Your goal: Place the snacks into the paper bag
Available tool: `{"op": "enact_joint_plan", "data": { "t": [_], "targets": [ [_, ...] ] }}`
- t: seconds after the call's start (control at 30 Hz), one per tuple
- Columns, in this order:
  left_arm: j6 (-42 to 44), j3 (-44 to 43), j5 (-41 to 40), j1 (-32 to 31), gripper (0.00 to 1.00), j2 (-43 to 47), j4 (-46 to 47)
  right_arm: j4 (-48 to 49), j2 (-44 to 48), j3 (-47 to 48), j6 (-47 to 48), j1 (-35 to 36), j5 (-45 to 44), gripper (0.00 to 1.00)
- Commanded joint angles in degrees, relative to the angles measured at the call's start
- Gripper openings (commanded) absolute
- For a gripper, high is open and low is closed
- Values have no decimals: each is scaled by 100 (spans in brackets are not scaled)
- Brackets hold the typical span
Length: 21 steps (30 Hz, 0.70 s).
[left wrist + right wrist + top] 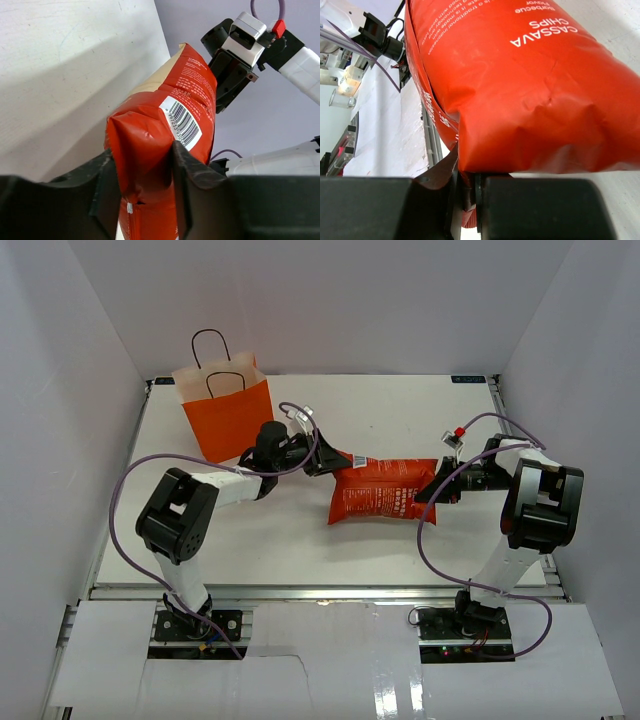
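Observation:
The large red chip bag [380, 492] hangs between both grippers above the table's middle. My left gripper [325, 460] is closing on its left end; in the left wrist view [142, 155] the bag [165, 125] fills the gap between the black fingers. My right gripper [432, 492] is shut on the bag's right end seam; the right wrist view [467, 180] shows the crimped edge pinched tight under the bag [530, 80]. The orange paper bag [228, 410] stands upright at the back left, just behind my left gripper. No small candy packets show.
White walls enclose the table [400, 400] on three sides. Purple cables loop off both arms. The right gripper [227, 85] shows at the far end of the chip bag in the left wrist view.

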<state>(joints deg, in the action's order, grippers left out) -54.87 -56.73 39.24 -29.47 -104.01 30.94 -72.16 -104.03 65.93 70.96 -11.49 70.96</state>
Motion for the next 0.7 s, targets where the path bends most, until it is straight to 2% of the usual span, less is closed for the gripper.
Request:
{"op": "enact_joint_plan", "data": {
  "t": [0.0, 0.07, 0.1, 0.17, 0.27, 0.3, 0.33, 0.4, 0.47, 0.53, 0.57, 0.6, 0.67],
  "targets": [
    [-208, -5, 549, -173, 42, 310, 404, -237, 84, 130, 129, 182, 533, 8],
    [-147, 65, 514, -173, 40, 459, 404, -115, 137, 166, 33, 199, 481, 8],
    [-103, 100, 505, -173, 31, 617, 387, -10, 181, 166, -212, 199, 393, 9],
    [72, 153, 453, -173, 26, 785, 308, 593, 400, 122, -668, 226, 261, 10],
    [301, 145, 391, -173, 14, 1101, -34, 1334, 830, -27, -1618, 278, -99, 18],
    [415, 145, 400, -173, 9, 1171, -148, 1771, 927, -54, -1829, 296, -282, 23],
    [459, 162, 426, -173, 1, 1303, -176, 1941, 1102, -80, -2014, 340, -345, 26],
    [582, 189, 453, -164, 0, 1435, -368, 2187, 1209, -54, -2305, 384, -425, 33],
    [670, 215, 409, -146, 0, 1680, -588, 2303, 1315, 16, -2533, 480, -556, 36],
    [767, 241, 374, -94, 0, 1961, -737, 2426, 1393, 77, -2709, 559, -644, 45],
    [794, 241, 373, -50, 0, 2059, -738, 2461, 1411, 104, -2780, 603, -679, 45],
    [820, 241, 365, -24, 0, 2147, -825, 2513, 1438, 122, -2841, 630, -776, 51],
    [960, 198, 356, 91, 0, 2418, -975, 2602, 1508, 200, -2921, 753, -916, 58]
  ]
}}
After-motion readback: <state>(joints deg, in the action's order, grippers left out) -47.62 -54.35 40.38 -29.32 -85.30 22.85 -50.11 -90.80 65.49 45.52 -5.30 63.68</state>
